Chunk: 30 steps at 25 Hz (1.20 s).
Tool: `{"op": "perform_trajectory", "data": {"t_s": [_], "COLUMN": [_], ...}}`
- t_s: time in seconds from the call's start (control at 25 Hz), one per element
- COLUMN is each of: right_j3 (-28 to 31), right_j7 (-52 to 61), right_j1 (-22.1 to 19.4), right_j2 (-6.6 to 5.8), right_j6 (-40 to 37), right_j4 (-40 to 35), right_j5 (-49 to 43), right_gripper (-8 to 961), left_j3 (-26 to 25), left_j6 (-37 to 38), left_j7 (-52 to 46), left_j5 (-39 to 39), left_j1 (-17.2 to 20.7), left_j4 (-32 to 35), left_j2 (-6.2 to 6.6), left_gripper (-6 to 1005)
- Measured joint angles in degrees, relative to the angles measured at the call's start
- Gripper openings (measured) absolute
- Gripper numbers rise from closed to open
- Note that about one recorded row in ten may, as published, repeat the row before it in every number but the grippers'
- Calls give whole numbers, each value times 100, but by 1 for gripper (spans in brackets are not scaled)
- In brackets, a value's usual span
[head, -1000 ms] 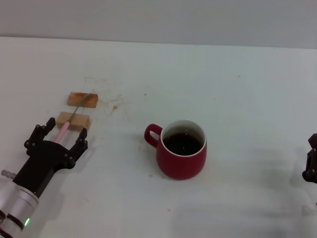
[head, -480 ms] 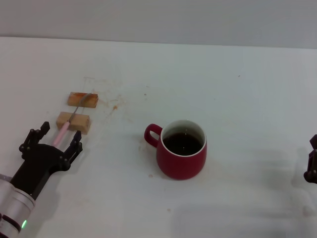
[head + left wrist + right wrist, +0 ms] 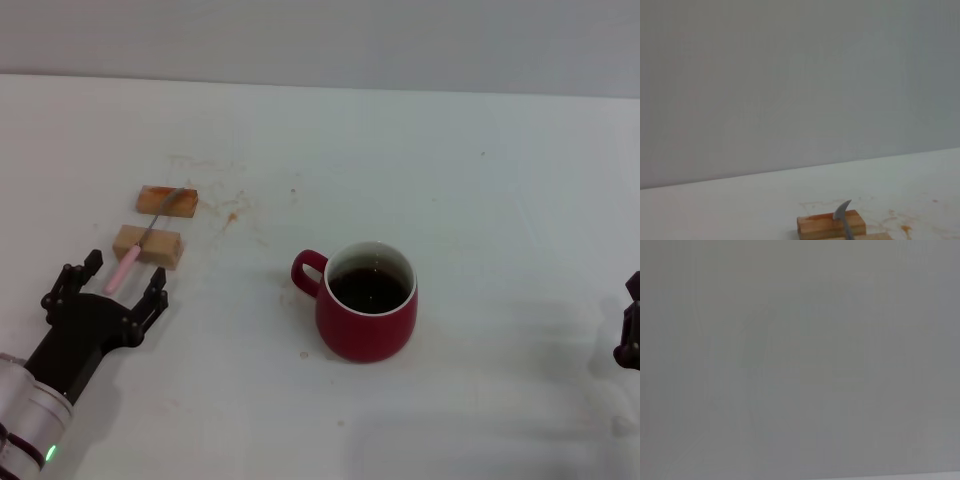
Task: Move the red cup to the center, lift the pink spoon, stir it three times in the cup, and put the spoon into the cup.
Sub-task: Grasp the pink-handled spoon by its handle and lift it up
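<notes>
The red cup (image 3: 368, 318) holds dark liquid and stands near the middle of the white table, its handle towards my left side. The pink spoon (image 3: 125, 267) lies across two tan wooden blocks at the left, with its grey bowl on the far block. The bowl tip also shows in the left wrist view (image 3: 842, 211). My left gripper (image 3: 112, 282) is open just in front of the spoon's handle end, one finger on either side of it, not touching. My right gripper (image 3: 630, 328) sits at the right edge, far from the cup.
The near wooden block (image 3: 150, 246) and the far wooden block (image 3: 167, 201) carry the spoon; the far block also shows in the left wrist view (image 3: 817, 226). Brownish stains (image 3: 232, 212) mark the table beside the blocks. A grey wall lies behind the table.
My left gripper has drawn back a little from the spoon, towards the near left, still open. More of the pink handle shows. The spoon, the cup and the right arm have not moved.
</notes>
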Motion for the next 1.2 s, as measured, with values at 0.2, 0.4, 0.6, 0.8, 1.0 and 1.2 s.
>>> {"op": "perform_trajectory", "data": {"t_s": [0.2, 0.4, 0.6, 0.8, 1.0, 1.2], "right_j3": [0, -2, -59, -70, -70, -70], "right_j7": [0, 0, 0, 0, 0, 0], "right_j1": [0, 0, 16, 24, 27, 27], "right_j2": [0, 0, 2, 2, 0, 0], "right_j6": [0, 0, 0, 0, 0, 0], "right_j4": [0, 0, 0, 15, 18, 25], "right_j5": [0, 0, 0, 0, 0, 0], "right_gripper": [0, 0, 0, 0, 0, 0], "left_j3": [7, -20, -25, -33, -43, -45], "left_j6": [12, 1, -14, -30, -53, -54], "left_j7": [22, 23, 19, 16, 21, 18], "left_j5": [0, 1, 1, 1, -14, -31], "left_j1": [5, 11, 13, 11, 7, -5], "left_j4": [2, 7, 13, 11, 9, 8], "left_j2": [0, 0, 2, 5, 2, 0], "left_gripper": [773, 768, 599, 568, 564, 486]}}
